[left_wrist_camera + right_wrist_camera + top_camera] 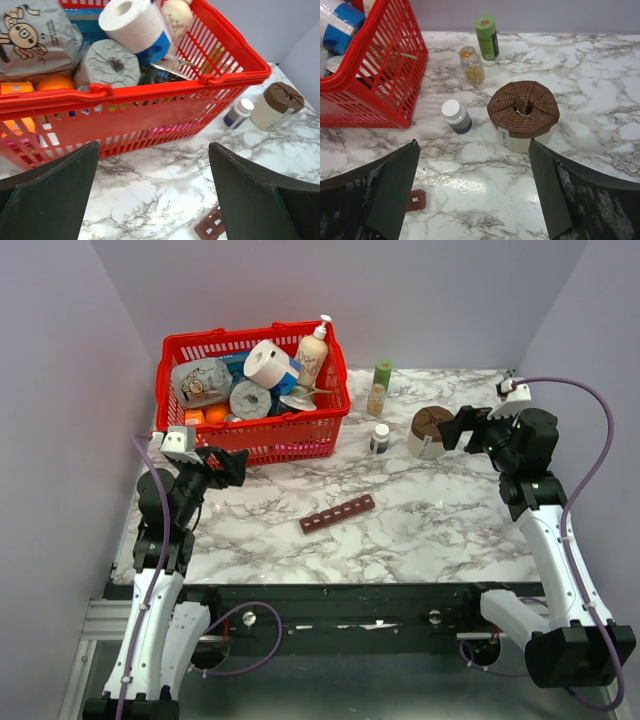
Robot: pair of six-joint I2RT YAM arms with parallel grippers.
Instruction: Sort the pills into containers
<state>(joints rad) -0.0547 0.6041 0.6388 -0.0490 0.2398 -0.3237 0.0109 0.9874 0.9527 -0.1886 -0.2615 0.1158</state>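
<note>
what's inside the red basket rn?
In the red basket: a white paper roll, a grey paper roll, a pump bottle, a printed grey pouch and an orange item. These cover the lower layers and the floor, so anything underneath is hidden.

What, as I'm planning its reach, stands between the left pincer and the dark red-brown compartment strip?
Nothing visible: only bare marbled tabletop separates the left pincer from the dark red-brown plastic strip.

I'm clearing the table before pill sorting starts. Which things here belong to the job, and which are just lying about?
For the job: dark red compartment strip; likely the white-capped bottle and small glass jar.
Lying about: red basket with toilet rolls; cream tub with brown top; green-capped bottle.
</note>
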